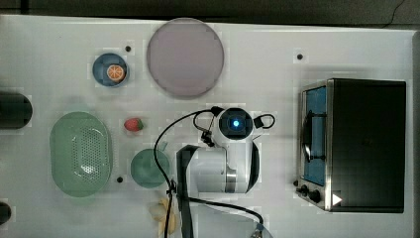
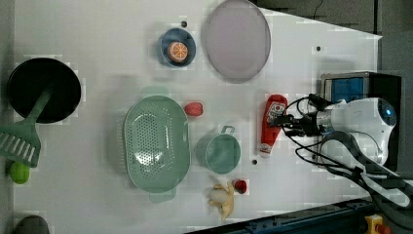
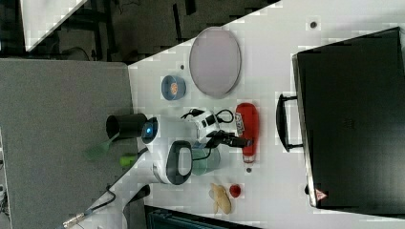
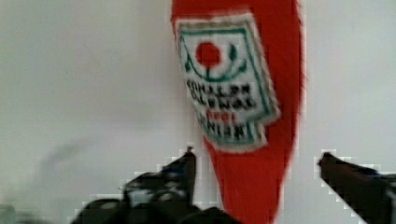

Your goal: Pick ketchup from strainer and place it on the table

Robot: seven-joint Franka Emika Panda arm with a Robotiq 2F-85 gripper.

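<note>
- Left view, from its left to its right: the strainer (image 2: 156,142) has nothing inside, then the cup (image 2: 218,152), then the ketchup (image 2: 272,125) lying on the table (image 2: 87,39).
- Wrist view: the gripper (image 4: 259,163) stands wide around the bottle, both fingers (image 4: 184,168) apart from it.
- Top view: the arm (image 1: 225,158) covers the bottle.

White, rounded-shell robot arm (image 1: 225,166) with dark grey joint bands and a silver metal ring at one joint. A round black cap (image 1: 236,123) on the wrist housing carries a glowing blue light at its centre. Thin black cables (image 1: 166,144) loop from the wrist at 9 o'clock in the top view. Black gripper (image 4: 259,177) with two dark jaws standing apart.
</note>
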